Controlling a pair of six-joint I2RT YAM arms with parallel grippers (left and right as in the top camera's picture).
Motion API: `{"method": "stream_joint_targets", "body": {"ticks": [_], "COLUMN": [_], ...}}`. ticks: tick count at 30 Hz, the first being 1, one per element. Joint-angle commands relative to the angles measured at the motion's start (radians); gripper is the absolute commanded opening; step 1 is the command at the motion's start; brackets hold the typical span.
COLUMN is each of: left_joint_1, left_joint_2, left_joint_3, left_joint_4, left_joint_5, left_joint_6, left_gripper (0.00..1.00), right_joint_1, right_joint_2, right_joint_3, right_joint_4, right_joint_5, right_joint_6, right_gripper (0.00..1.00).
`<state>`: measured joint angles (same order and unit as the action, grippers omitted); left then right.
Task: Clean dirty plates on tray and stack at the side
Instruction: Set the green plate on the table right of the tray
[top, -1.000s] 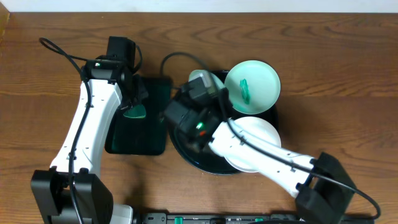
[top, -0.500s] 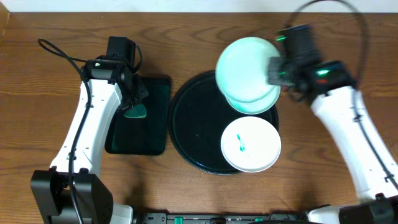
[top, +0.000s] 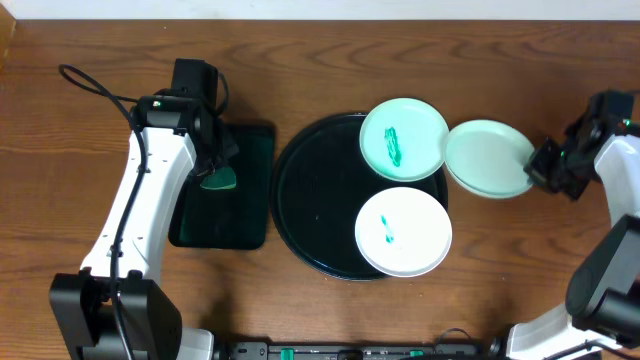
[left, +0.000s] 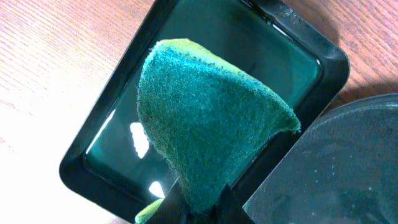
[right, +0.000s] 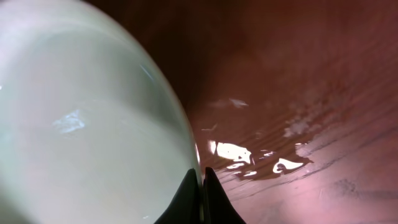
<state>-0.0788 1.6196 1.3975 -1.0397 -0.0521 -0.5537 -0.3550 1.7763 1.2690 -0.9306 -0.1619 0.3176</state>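
1. The near plate (top: 403, 231), with one teal streak, lies on the tray (top: 315, 200) by its near right rim.
2. Left of the tray, the left gripper (left: 199, 200) is clamped on a green sponge (left: 205, 118) over the small tray (left: 186, 25).
3. Right of the tray and off it, the right gripper (right: 200, 186) pinches the clean plate (top: 488, 158) by its rim. I cannot tell whether the plate touches the table (top: 80, 60).
4. The far plate (top: 403, 138), smeared teal, sits at the tray's far right rim.

Clean plate (top: 487, 158) now right of tray (top: 312, 200)
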Motion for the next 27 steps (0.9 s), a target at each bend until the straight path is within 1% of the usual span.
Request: {"method": "stream_joint_targets", "body": {"ticks": [1, 5, 9, 14, 15, 16, 17, 19, 21, 23, 27], "left_joint_1": [0.004, 0.004, 0.004, 0.004, 0.004, 0.004, 0.004, 0.004, 0.004, 0.004, 0.004], "left_joint_2": [0.001, 0.001, 0.001, 0.001, 0.001, 0.001, 0.001, 0.001, 0.001, 0.001, 0.001], "left_joint_3": [-0.006, -0.006, -0.006, -0.006, -0.006, -0.006, -0.006, -0.006, -0.006, -0.006, -0.006], "left_joint_4": [0.003, 0.005, 0.005, 0.005, 0.005, 0.005, 0.005, 0.006, 0.008, 0.014, 0.021], "left_joint_5": [-0.013, -0.013, -0.013, -0.013, -0.013, -0.013, -0.013, -0.013, -0.013, -0.012, -0.008], "left_joint_6": [-0.012, -0.012, -0.013, -0.012, -0.012, -0.003, 0.005, 0.011, 0.011, 0.020, 0.071], "left_gripper": [0.07, 0.07, 0.07, 0.07, 0.07, 0.07, 0.07, 0.07, 0.07, 0.07, 0.08], "right_joint_1": [-0.042, -0.079, -0.084, -0.080, -0.079, -0.074, -0.069, -0.062, -0.056, -0.025, 0.085], "right_joint_2": [0.008, 0.008, 0.008, 0.008, 0.008, 0.008, 0.008, 0.008, 0.008, 0.008, 0.008], "right_joint_3": [-0.088, -0.136, -0.138, -0.140, -0.140, -0.140, -0.139, -0.127, -0.100, 0.011, 0.172], "right_joint_4": [0.061, 0.123, 0.147, 0.190, 0.197, 0.212, 0.220, 0.222, 0.204, 0.108, 0.014], "right_joint_5": [0.002, -0.008, 0.004, 0.015, 0.015, 0.014, 0.014, 0.008, -0.010, -0.031, -0.037], "right_joint_6": [-0.021, -0.024, -0.082, -0.100, -0.101, -0.109, -0.110, -0.112, -0.130, -0.138, -0.208], "right_gripper": [0.01, 0.01, 0.01, 0.01, 0.04, 0.18, 0.26, 0.36, 0.41, 0.46, 0.47]}}
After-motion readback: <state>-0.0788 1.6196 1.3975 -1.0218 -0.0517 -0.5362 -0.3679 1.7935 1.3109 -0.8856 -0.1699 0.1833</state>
